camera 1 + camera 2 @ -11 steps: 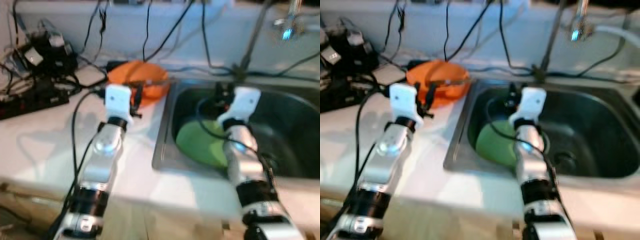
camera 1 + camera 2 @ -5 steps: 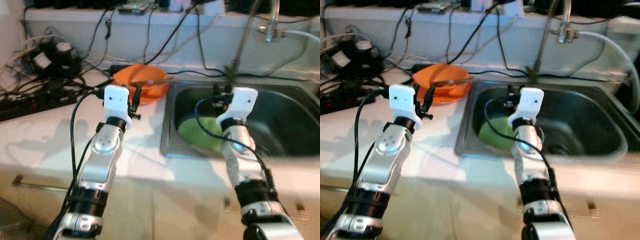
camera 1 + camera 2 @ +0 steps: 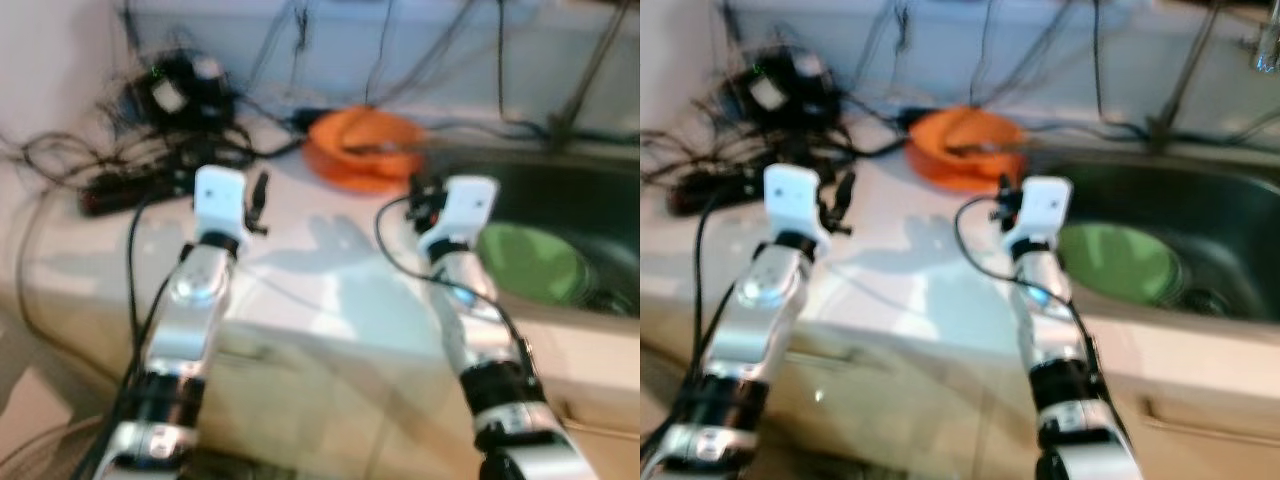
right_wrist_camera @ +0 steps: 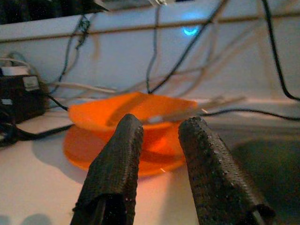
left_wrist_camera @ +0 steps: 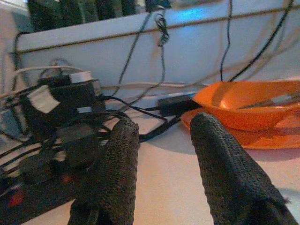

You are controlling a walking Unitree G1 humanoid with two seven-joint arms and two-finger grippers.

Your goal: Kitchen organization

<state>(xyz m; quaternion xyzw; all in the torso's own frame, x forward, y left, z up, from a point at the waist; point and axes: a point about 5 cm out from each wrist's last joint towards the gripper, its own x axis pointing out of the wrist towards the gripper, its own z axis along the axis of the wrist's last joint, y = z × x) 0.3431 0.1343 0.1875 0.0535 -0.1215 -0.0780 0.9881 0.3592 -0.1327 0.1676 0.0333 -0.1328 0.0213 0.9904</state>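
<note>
An orange bowl rests on an orange plate at the back of the white counter, with a silvery utensil handle lying in it. A green plate lies in the steel sink to the right. My right gripper hovers open over the counter just in front of the bowl, left of the sink, with nothing between its fingers. My left gripper is open and empty too, further left over the counter, with its fingers pointing toward the cables and the bowl.
A black power strip, adapters and tangled cables crowd the counter's back left. More cables hang down the back wall. The counter's front edge runs below the arms, with cabinet fronts underneath.
The whole picture has shifted: the camera has moved left, so sink and bowl sit further right. My right gripper, earlier over the sink's green plate, is now over the counter near the bowl.
</note>
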